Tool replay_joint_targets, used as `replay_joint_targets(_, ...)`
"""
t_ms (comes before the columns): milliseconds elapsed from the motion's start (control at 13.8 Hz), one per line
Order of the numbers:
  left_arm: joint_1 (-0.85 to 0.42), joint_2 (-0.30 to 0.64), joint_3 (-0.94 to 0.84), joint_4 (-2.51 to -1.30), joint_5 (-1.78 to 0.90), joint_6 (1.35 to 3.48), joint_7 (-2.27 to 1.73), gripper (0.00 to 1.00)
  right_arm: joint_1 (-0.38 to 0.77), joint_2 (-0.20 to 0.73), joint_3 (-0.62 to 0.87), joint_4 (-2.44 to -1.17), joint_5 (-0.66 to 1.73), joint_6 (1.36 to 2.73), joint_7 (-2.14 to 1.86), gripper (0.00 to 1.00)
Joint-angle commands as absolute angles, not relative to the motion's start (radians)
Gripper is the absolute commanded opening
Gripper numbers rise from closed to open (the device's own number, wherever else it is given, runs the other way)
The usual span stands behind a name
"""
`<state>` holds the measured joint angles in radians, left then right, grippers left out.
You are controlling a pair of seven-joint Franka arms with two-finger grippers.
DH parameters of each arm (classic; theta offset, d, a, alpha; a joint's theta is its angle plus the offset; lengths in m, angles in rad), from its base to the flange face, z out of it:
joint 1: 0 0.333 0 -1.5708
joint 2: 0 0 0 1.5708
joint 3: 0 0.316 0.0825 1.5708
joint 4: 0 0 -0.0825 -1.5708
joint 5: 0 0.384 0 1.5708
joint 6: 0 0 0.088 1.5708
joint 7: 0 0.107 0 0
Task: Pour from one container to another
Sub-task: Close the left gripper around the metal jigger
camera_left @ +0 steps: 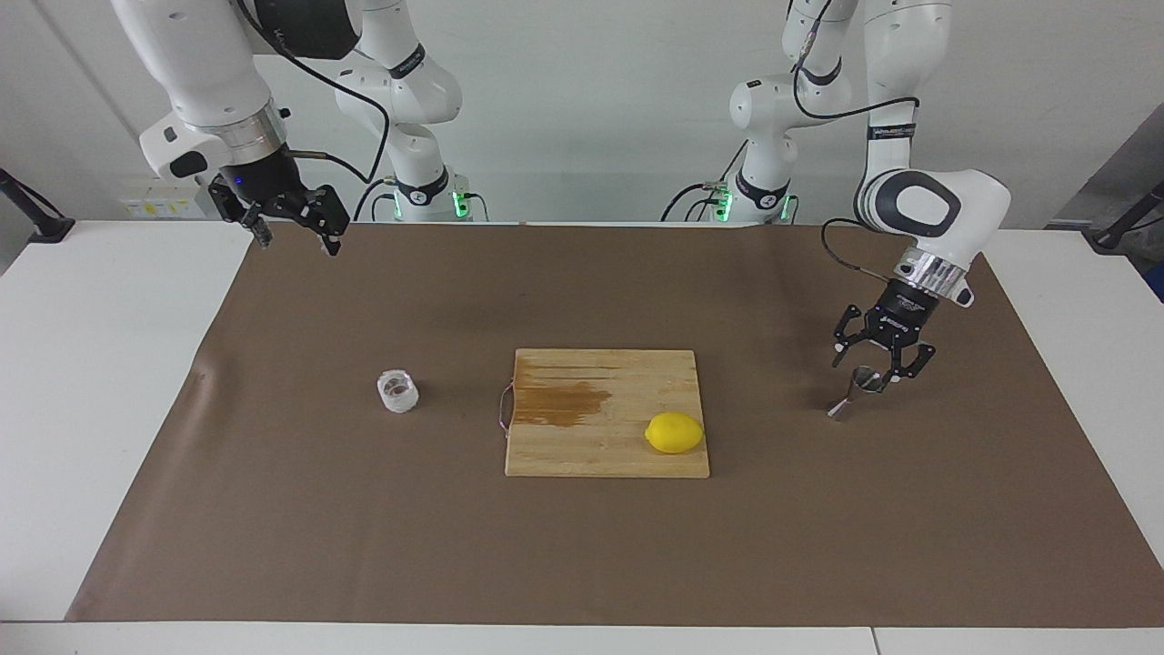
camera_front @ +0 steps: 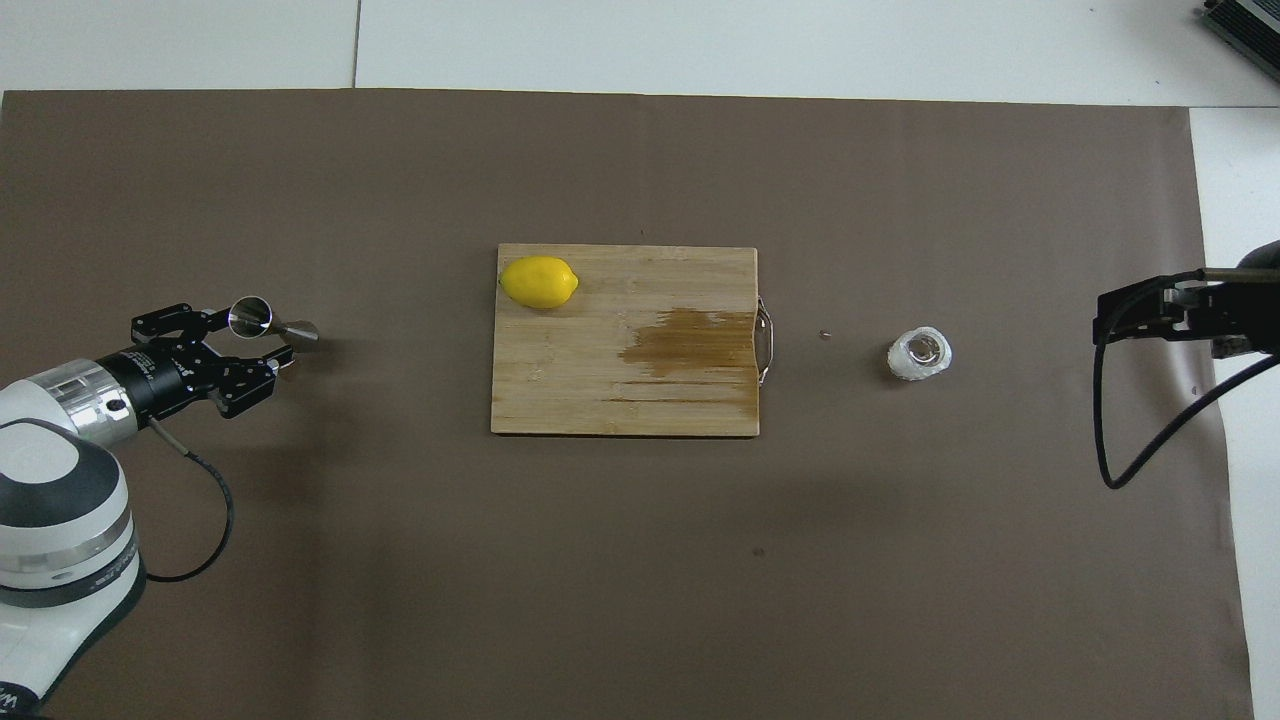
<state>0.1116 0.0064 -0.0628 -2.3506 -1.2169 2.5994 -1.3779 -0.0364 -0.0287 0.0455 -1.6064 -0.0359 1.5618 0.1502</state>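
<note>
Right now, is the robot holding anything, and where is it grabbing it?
Nothing is clearly held. The left gripper brackets the jigger's upper cone on the mat; contact cannot be told. The right gripper waits, open and empty.

A brown paper mat point(camera_front: 640, 560) covers most of the white table point(camera_front: 800, 40). Mid-mat lies a rectangular bamboo cutting board point(camera_front: 600, 390) with a dark wet stain and a wire handle on its edge toward the right arm's end. A yellow lemon point(camera_front: 539, 282) sits on the board's corner farthest from the robots, toward the left arm's end. The small silver hourglass-shaped steel jigger point(camera_front: 270, 323) stands at the left arm's end, with the left gripper point(camera_front: 250, 346) around its rim, fingers either side. The squat clear faceted glass cup point(camera_front: 920, 354) stands between the board and the right gripper point(camera_front: 1110, 320), which waits apart with fingers spread.
</note>
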Motion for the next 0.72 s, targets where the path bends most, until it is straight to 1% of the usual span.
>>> replay_joint_targets(0, 0.109, -0.003, -0.063, -2.365, -1.241, 2.614, -1.351, 0.79, -0.052, -0.044, 0.054, -1.617, -0.014, 1.554, 0.156, 1.0)
replay_joint_targets(72, 0.109, -0.003, -0.063, -2.365, -1.241, 2.614, -1.351, 0.76, -0.052, -0.044, 0.054, -1.617, -0.014, 1.555, 0.156, 1.0)
replay_joint_targets(145, 0.11, -0.002, -0.063, -2.364, -1.243, 2.612, -1.351, 0.76, -0.052, -0.044, 0.054, -1.617, -0.014, 1.555, 0.155, 1.0)
replay_joint_targets(651, 0.11, 0.005, -0.061, -2.35, -1.243, 2.62, -1.351, 0.77, -0.052, -0.044, 0.052, -1.617, -0.014, 1.555, 0.156, 1.0)
